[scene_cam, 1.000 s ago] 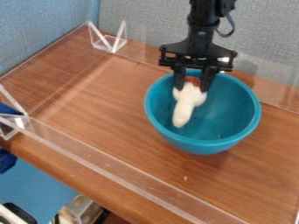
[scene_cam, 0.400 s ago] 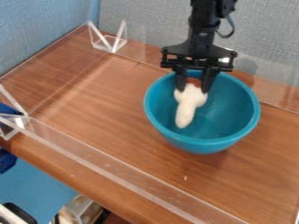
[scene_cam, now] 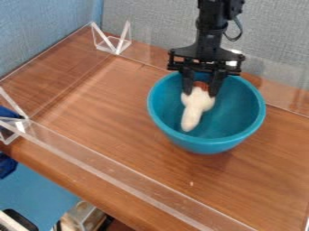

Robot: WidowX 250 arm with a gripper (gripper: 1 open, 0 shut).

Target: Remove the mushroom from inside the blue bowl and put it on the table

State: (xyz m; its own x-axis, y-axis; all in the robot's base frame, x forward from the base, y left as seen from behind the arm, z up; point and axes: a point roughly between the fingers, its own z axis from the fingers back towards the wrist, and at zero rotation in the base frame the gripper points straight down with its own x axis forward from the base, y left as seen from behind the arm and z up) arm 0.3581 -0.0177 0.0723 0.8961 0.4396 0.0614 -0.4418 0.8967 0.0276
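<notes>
1. Surface: brown wood-grain table [scene_cam: 108, 135], reddish, with low clear walls [scene_cam: 145, 185] along its edges.
2. Room: pale textured wall [scene_cam: 145, 16] behind; blue area [scene_cam: 42, 194] beyond the table's near-left edge.
3. White wire-like frame [scene_cam: 112, 39] at the far-left corner.
4. Blue bowl [scene_cam: 236, 122] upright on the table, beneath me.
5. Mushroom [scene_cam: 193, 108] inside the bowl, pale stem pointing toward the camera, reddish cap between my jaws [scene_cam: 201, 83].
6. Jaws partly apart, astride the cap; whether I am clamped on it, cannot tell.
</notes>
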